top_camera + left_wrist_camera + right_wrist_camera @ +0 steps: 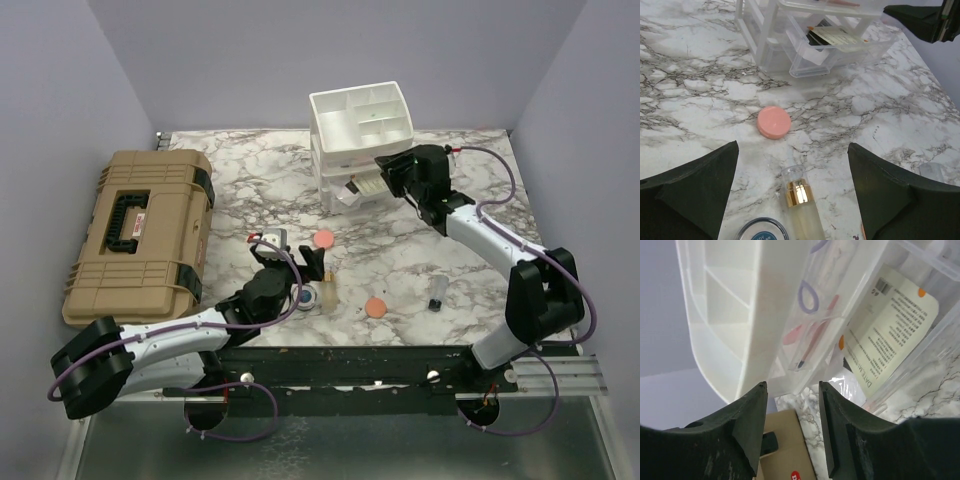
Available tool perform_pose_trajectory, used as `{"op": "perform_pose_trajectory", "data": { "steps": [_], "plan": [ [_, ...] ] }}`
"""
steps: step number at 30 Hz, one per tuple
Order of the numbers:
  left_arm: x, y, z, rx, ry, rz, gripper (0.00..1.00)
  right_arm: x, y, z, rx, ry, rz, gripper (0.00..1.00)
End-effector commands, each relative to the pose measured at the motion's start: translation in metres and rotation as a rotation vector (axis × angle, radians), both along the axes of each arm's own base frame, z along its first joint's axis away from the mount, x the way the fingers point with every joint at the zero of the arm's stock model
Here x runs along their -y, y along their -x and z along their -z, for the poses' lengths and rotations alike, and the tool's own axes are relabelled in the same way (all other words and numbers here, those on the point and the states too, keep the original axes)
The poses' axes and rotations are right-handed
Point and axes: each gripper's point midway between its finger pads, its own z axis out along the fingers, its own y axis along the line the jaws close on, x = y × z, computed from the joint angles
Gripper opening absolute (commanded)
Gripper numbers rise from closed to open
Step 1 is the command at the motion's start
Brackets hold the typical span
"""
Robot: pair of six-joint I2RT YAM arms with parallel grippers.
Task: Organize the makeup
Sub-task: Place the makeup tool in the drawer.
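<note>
Left gripper (792, 150): jaws stood wide apart over the amber bottle (801, 207), I judged for a grab.
Right gripper (792, 390): jaws apart, empty, at the drawer (352, 192) of the organizer (360, 120).
Cream sachet (895, 330): lay inside that drawer.

Two pink puffs (323, 240), amber bottle (800, 210), blue compact (305, 296) and dark vial (437, 292) lie on marble (250, 190); cream sachet (890, 330) sits in open drawer (805, 65).
</note>
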Motion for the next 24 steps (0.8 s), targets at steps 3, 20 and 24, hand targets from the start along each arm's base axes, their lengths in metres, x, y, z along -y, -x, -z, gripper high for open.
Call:
{"op": "perform_pose_trajectory", "data": {
  "steps": [3, 20, 24],
  "plan": [
    [0.010, -0.003, -0.004, -0.007, 0.004, 0.030, 0.92, 0.003, 0.020, -0.004, 0.000, 0.068, -0.081, 0.51],
    [0.025, -0.007, -0.002, -0.030, 0.002, 0.073, 0.93, -0.005, 0.154, 0.068, -0.051, 0.458, -0.776, 0.67],
    [0.017, -0.009, 0.000, -0.035, 0.015, 0.040, 0.93, -0.004, 0.198, 0.110, -0.175, 0.429, -0.895, 0.73]
  ]
}}
